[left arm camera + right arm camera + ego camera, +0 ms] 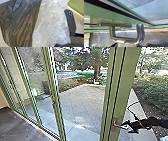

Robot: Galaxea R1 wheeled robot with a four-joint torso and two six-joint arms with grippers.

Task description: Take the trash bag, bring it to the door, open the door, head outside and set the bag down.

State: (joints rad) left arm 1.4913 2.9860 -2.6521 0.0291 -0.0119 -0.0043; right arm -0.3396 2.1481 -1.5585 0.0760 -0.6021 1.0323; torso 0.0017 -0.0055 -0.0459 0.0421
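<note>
At the right of the head view, my right gripper (127,127) stands open beside the metal handle (116,123) on the green door frame (122,92). The right wrist view shows the U-shaped handle (127,40) large, with the green frame (121,18) along it. Whether the gripper touches the handle is unclear, and I cannot tell if the door stands ajar. In the left wrist view the trash bag is close up, a dark, creased sheet (22,26) beside a whitish, translucent part (52,25).
Tall glass panels with green posts (53,94) line the left and middle of the head view. Beyond the glass lies a paved yard (82,103), with a tree (97,65) and bushes (152,92) behind and to the right. Dark indoor floor (18,127) is at lower left.
</note>
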